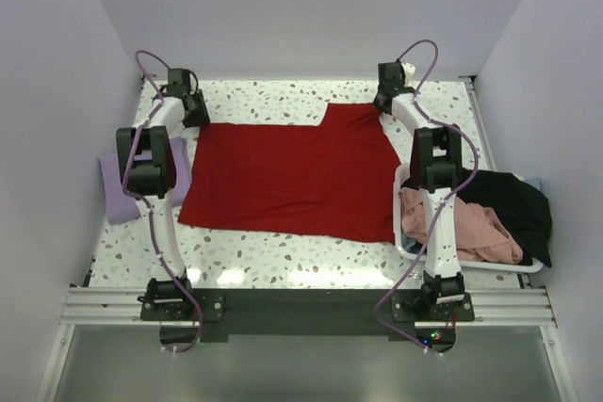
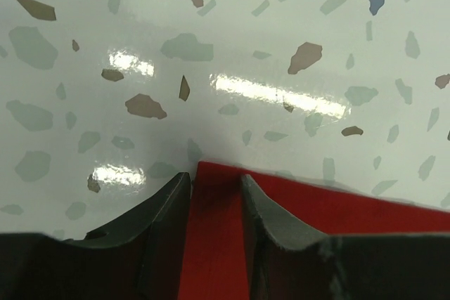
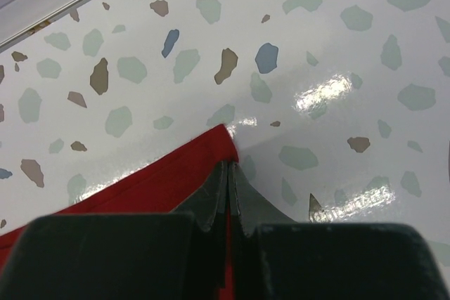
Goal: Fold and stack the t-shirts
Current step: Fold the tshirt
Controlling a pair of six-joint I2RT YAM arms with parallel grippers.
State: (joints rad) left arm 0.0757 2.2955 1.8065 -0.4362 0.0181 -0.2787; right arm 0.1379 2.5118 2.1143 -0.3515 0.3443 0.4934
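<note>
- Left hand (image 2: 213, 186) sits low at the far left corner of the red t-shirt (image 1: 292, 176). We see its fingers (image 2: 165, 209) standing apart, with the tip of that corner lying in the gap between them.
- Just left of it, we find the lavender t-shirt (image 1: 118, 197) at the left edge of the counter (image 1: 283, 256), partly hidden by the left arm.
- We see the red t-shirt spread flat across the middle of the counter, its far right part reaching further back than the rest.
- Our right hand (image 3: 228, 170) is at that far right corner, fingers pressed together and clamped on the red cloth.
- At the right edge, we see the white basket (image 1: 490, 266) holding the crumpled salmon-pink t-shirt (image 1: 476, 233) and the black t-shirt (image 1: 513, 200).
</note>
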